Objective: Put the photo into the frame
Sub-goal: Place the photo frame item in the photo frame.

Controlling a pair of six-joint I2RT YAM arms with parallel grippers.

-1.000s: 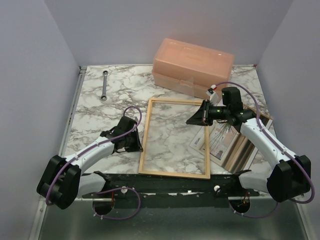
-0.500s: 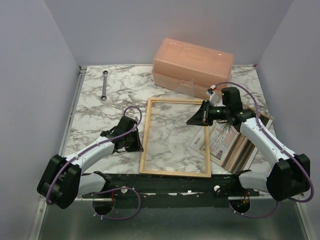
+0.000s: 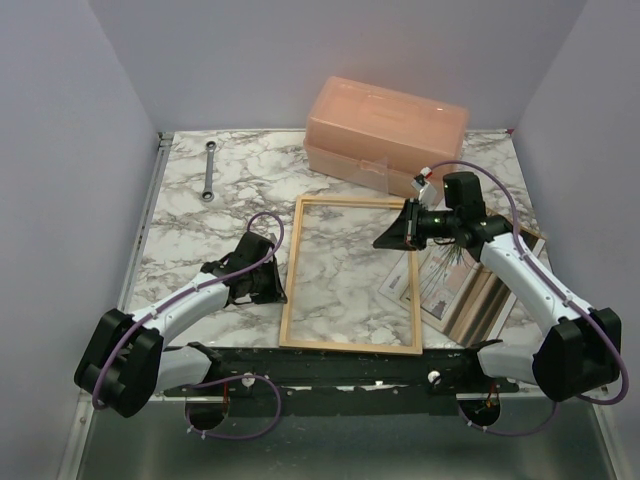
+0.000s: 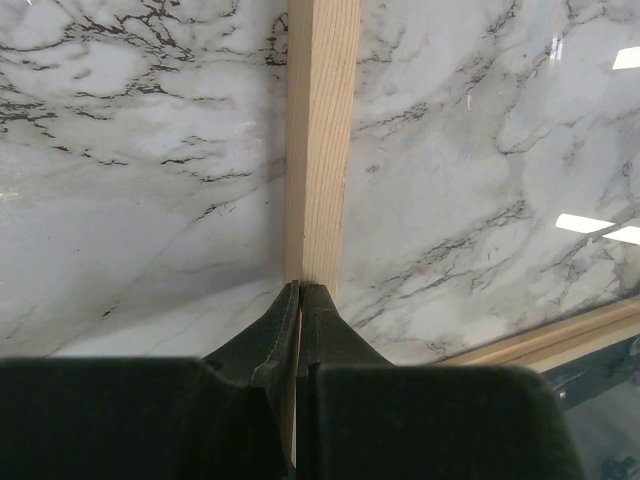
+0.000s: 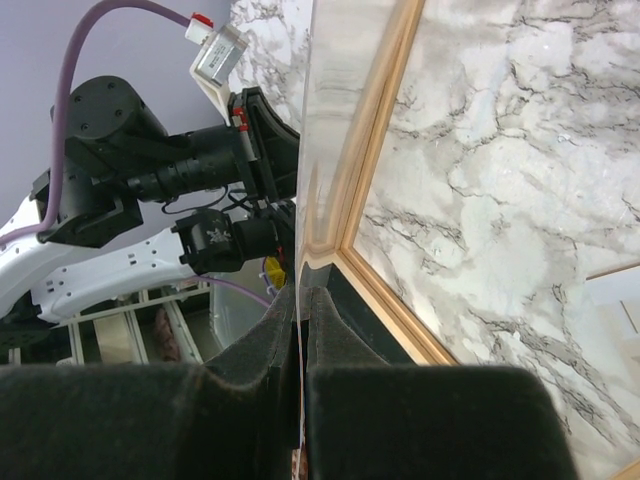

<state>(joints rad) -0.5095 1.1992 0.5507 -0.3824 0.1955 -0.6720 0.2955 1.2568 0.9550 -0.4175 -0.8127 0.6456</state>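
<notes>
Frame (image 3: 290,270) lies flat, left fingers (image 4: 275,330) shut against its edge; right fingers (image 5: 335,335) together near photo (image 3: 440,285).

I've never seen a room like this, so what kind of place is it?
Probably a robot test booth, not a home: two robot arms are bolted to a marble-look table, plain walls box it in, and a frame, peach box and wrench lie around as props.

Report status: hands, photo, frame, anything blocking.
Left hand shut against frame, left rail. Right hand shut on thin sheet, unclear which. Photo not in: on brown panel, edge overlapping right rail. Peach box, wrench beyond frame, not blocking.
</notes>
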